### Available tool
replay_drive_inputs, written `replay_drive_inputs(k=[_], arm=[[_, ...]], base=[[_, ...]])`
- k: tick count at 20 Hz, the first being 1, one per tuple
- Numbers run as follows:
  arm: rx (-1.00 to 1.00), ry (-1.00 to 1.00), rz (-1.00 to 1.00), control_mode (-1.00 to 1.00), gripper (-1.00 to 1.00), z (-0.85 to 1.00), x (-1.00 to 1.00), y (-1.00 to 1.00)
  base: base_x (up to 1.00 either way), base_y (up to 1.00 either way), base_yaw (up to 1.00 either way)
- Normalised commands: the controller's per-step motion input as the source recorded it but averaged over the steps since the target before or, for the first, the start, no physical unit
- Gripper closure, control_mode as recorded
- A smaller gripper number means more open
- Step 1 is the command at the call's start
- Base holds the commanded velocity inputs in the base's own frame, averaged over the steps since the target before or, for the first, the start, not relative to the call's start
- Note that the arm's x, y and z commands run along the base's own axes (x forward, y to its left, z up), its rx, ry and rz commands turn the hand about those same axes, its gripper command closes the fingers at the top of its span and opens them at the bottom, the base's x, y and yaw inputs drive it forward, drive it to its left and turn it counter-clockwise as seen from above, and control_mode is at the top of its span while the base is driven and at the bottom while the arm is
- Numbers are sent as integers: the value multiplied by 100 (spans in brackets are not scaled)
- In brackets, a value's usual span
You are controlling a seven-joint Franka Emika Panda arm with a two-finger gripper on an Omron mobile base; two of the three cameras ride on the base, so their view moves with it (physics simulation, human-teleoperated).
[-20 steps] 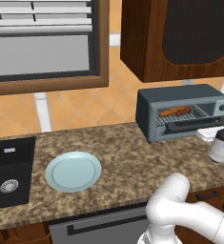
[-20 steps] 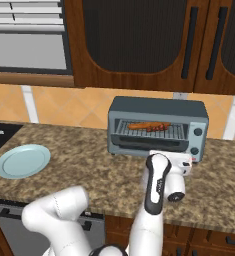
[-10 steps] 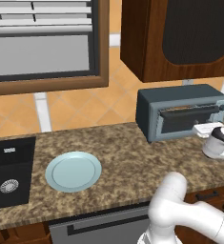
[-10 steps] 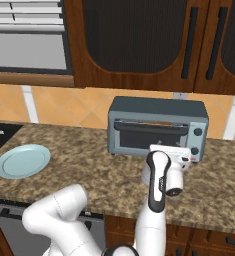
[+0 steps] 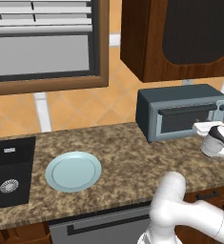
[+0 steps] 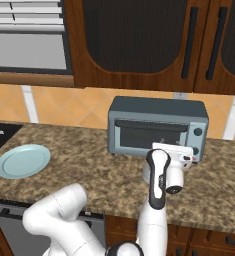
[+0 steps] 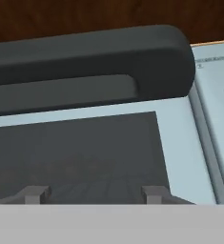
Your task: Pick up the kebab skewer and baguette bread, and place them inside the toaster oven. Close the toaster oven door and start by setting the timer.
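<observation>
The grey-blue toaster oven [image 5: 180, 100] [image 6: 159, 111] stands at the back of the counter. Its door [image 5: 185, 122] [image 6: 148, 139] is up and shut, with the dark bar handle [image 7: 85, 57] along its top edge. The kebab skewer and the baguette bread are hidden behind that door's dark glass [image 7: 75, 152]. My gripper [image 5: 202, 127] [image 6: 172, 150] [image 7: 94, 194] is close in front of the door's right part, just below the handle. Its fingertips [image 7: 35, 194] stand apart with nothing between them, so it is open.
A pale blue plate [image 5: 73, 170] [image 6: 22, 160] lies on the speckled counter to the left. A black sink [image 5: 8, 176] is further left. The oven's knobs [image 6: 198, 132] sit on its right side. Dark wood cabinets [image 6: 139, 45] hang above the oven.
The oven door has swung up from open, with food on the rack showing, to shut. My gripper rose with it toward the handle, and its fingers have narrowed somewhat.
</observation>
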Motion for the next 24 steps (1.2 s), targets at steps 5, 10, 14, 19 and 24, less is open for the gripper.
replay_drive_inputs(k=[5, 10, 14, 19, 24], arm=[[0, 0, 0, -100, -100, 15, -20, -19], [0, 6, 0, -100, -100, 7, -37, -49], [0, 11, 0, -100, -100, 0, -37, -54], [-1, 11, 0, -100, -100, 0, -18, -43], [-1, 6, 0, -100, -100, -11, -3, -20]], base=[[0, 0, 0], [0, 0, 0], [0, 0, 0], [0, 0, 0], [0, 0, 0]])
